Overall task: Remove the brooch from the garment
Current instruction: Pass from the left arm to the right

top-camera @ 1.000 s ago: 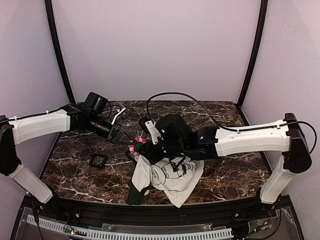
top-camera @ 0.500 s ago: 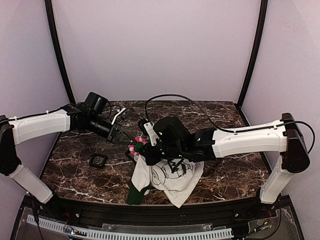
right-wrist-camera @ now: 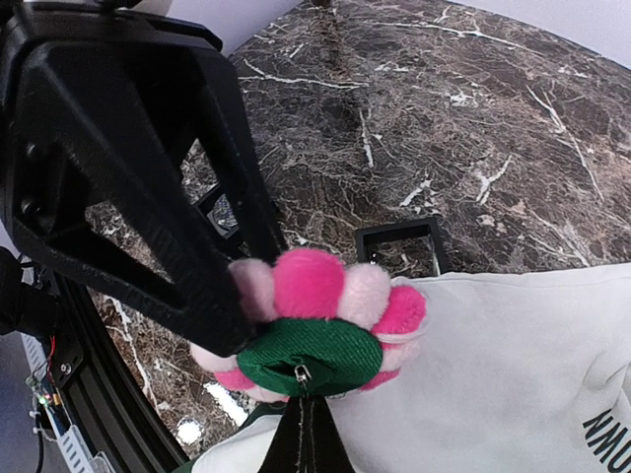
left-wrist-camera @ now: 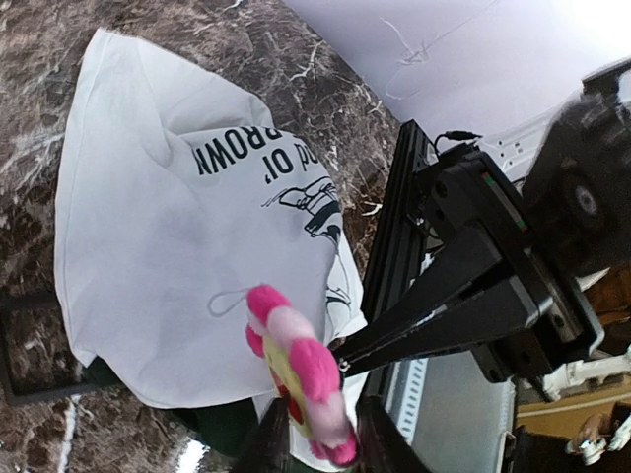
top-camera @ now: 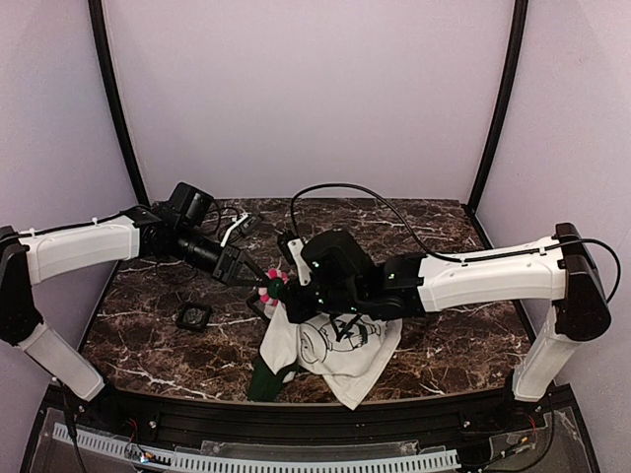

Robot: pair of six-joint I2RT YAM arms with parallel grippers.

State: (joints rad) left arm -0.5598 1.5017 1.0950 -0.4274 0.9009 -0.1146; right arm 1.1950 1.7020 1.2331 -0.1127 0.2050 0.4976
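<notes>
The pink and white flower brooch [top-camera: 268,288] hangs above the table at the top corner of the white printed garment [top-camera: 340,347], which droops below it. My right gripper [right-wrist-camera: 306,409] is shut on the metal pin at the brooch's [right-wrist-camera: 317,286] green back. My left gripper [left-wrist-camera: 320,440] has its jaws slightly apart, closed on the brooch [left-wrist-camera: 296,363] between its fingers. The garment [left-wrist-camera: 168,217] lies behind the brooch in the left wrist view. The right wrist view shows it [right-wrist-camera: 493,374] at the lower right.
A small black square frame [top-camera: 193,315] lies on the marble table left of the garment. Another black frame [right-wrist-camera: 399,246] lies just beyond the brooch. The dark green sleeve [top-camera: 264,379] hangs near the table's front edge.
My right gripper has closed on the pin at the brooch's back. My left gripper's jaws have parted a little around the brooch. Both arms barely shifted.
</notes>
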